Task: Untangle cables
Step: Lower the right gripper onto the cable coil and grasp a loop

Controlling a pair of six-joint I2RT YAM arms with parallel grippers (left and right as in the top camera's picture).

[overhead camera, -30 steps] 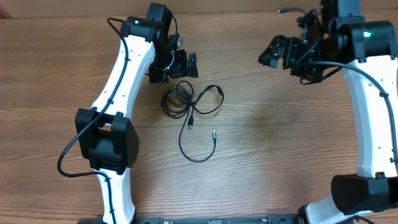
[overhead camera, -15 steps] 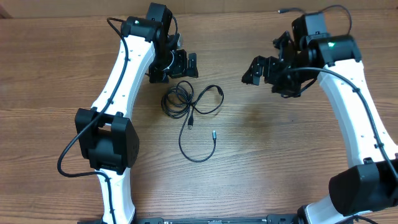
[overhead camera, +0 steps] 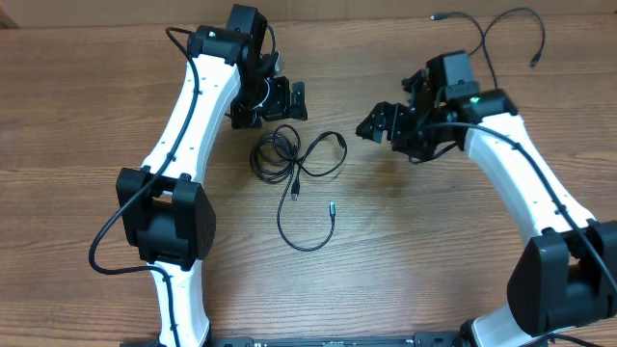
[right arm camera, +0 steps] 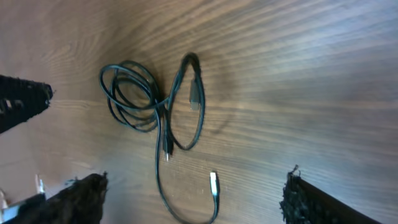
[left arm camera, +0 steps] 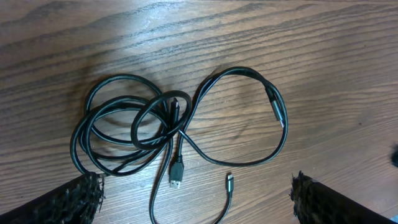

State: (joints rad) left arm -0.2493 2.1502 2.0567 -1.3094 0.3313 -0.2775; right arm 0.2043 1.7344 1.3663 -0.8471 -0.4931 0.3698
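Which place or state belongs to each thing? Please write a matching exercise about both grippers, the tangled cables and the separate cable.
Things: A left gripper; B right gripper; C tangled cables; D separate cable.
Places: 1 near the far edge of the table; 2 open, apart, on the tangle's right; 3 lying between both grippers; 4 open, close beside the coiled part.
Pairs: A-4, B-2, C-3, D-1.

thin black flexible cables (overhead camera: 275,145) (left arm camera: 176,129) (right arm camera: 160,109) lie flat and tangled: a small coil, a wider loop beside it, plug ends trailing loose.
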